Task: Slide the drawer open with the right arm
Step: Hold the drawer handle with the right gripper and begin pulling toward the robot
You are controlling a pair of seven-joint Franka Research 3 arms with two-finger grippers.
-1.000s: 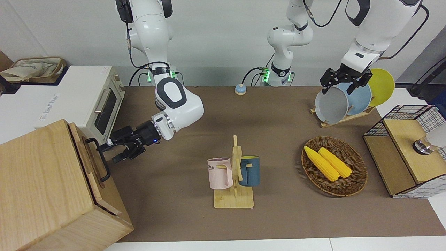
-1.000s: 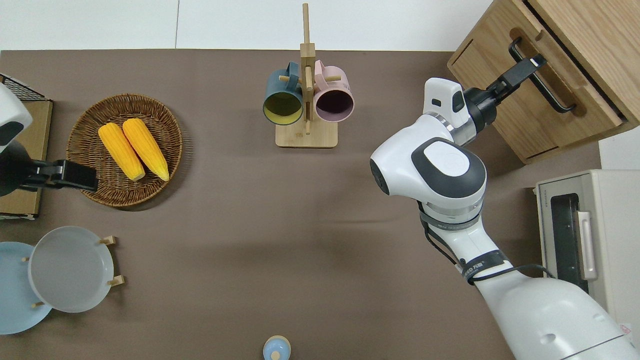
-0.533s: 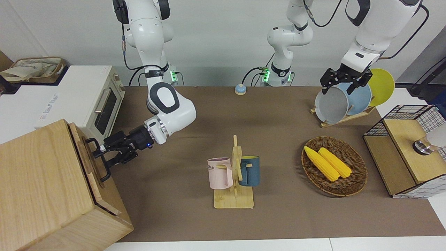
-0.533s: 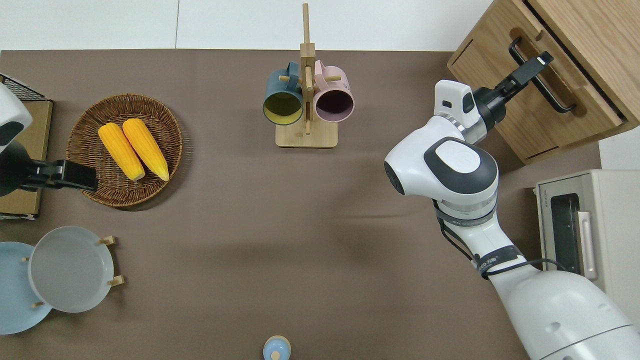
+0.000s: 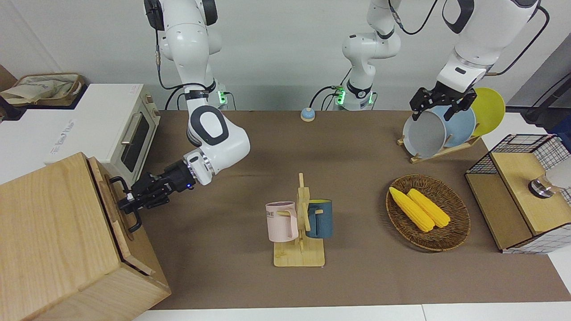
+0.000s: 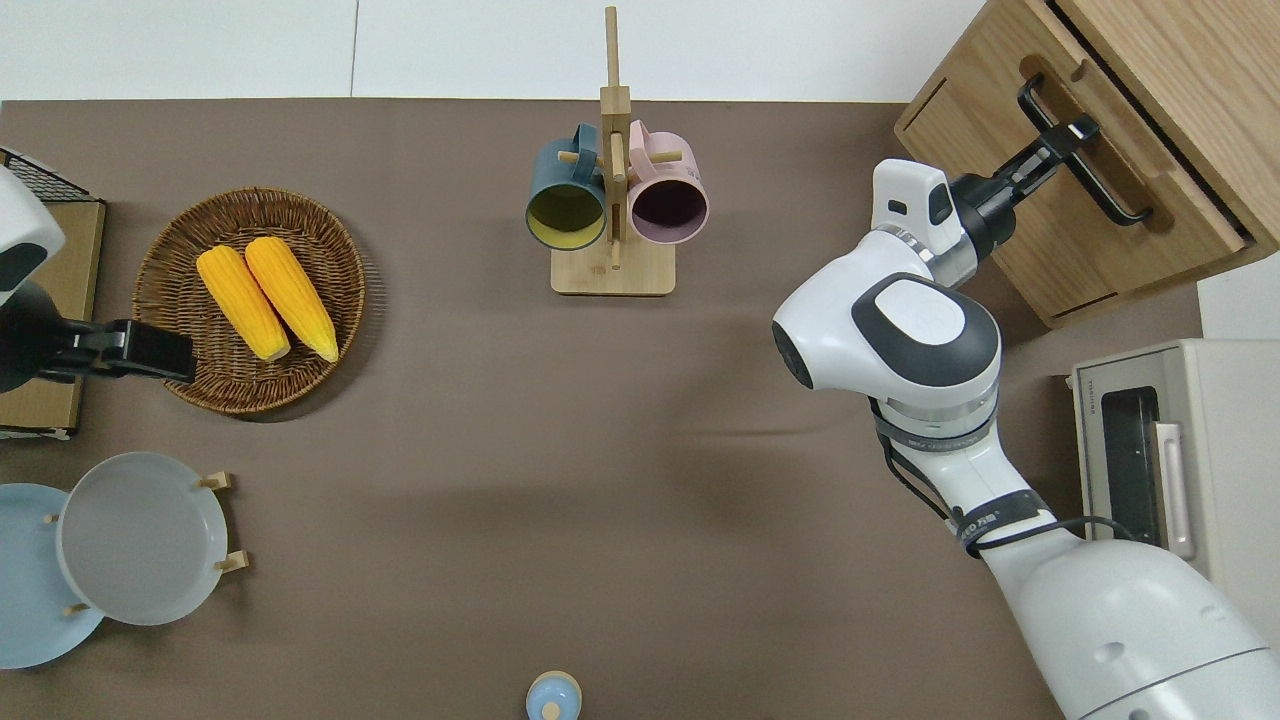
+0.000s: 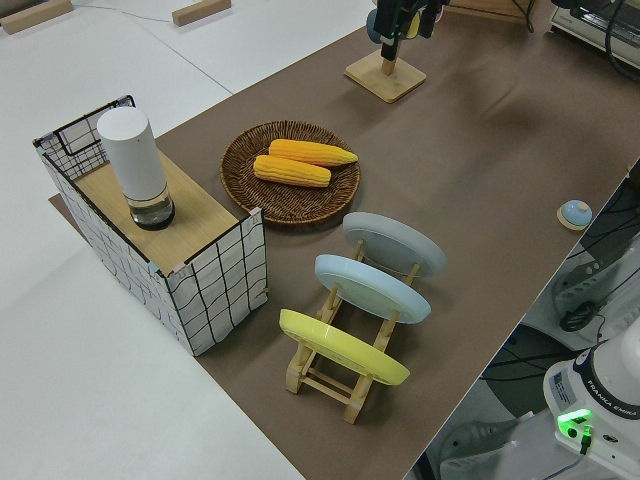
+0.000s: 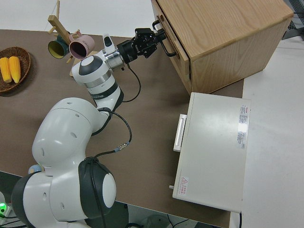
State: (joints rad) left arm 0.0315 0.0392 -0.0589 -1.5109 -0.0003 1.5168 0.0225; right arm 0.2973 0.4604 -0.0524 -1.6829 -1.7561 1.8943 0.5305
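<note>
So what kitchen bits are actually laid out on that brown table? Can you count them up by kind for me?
Plates on the rack: 3 (grey, blue, yellow)
Mugs on the stand: 2 (pink, dark blue)
Corn cobs in the wicker basket: 2
Total: 7

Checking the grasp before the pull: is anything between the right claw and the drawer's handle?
Nothing: the right claw is already at the drawer's handle, per the front and overhead views.
</note>
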